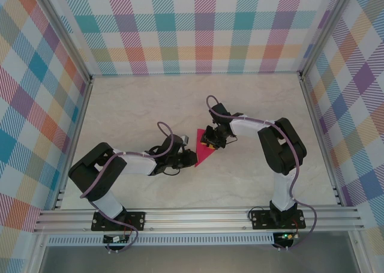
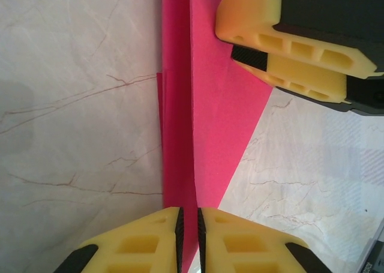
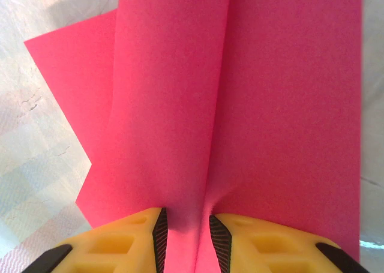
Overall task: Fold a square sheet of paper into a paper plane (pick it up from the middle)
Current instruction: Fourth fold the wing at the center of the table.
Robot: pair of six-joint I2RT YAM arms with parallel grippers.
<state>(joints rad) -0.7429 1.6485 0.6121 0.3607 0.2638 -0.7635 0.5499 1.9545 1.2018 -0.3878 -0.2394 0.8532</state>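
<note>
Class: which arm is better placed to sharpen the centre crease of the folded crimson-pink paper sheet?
Probably left: the left gripper is slightly open over the crimson-pink paper sheet at its crease, which runs straight ahead. The right gripper rests part open on the paper.

Around the pink paper [image 1: 204,156], the left pincer [image 1: 188,158] blocks 9 o'clock and the right pincer [image 1: 210,142] blocks 1 o'clock. Bare bench [image 1: 234,183] lies open at 5 and 11 o'clock.
</note>
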